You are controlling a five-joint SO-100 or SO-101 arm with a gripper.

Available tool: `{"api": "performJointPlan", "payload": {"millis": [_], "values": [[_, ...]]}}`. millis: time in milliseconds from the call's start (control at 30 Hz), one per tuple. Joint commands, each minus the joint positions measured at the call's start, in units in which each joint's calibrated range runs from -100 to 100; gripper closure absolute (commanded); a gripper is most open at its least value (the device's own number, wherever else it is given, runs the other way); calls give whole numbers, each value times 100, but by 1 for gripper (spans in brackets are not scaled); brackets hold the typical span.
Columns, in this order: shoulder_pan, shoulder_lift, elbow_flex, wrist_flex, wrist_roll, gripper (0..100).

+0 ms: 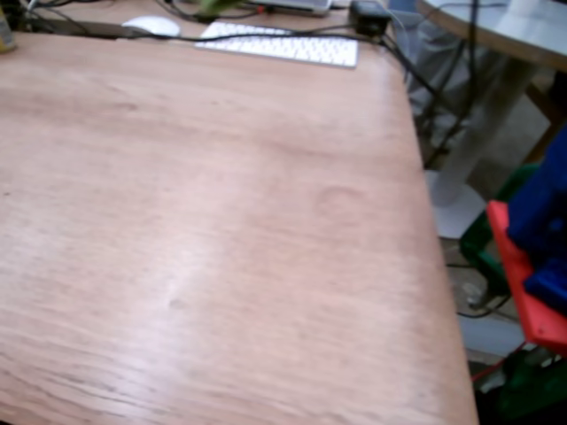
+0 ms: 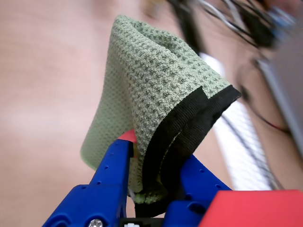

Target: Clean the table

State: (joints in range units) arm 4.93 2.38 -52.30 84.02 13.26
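Jaws tight on green cloth (image 2: 156, 90), prob. above table (image 2: 42, 71).

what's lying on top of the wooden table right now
At its far edge the table carries a white keyboard, a white mouse and black cables; the rest looks bare. The green cloth is clamped in the gripper, hiding some tabletop.
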Motion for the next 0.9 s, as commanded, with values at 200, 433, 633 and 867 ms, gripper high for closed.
{"api": "performJointPlan", "payload": {"millis": [200, 433, 633, 867], "values": [[-3640, 1263, -221, 1081, -1592, 99], [-3623, 3090, -259, 991, -1602, 99], [-3607, 4308, -268, 523, -1602, 99], [-3505, 4771, -277, 129, -1543, 99]]}}
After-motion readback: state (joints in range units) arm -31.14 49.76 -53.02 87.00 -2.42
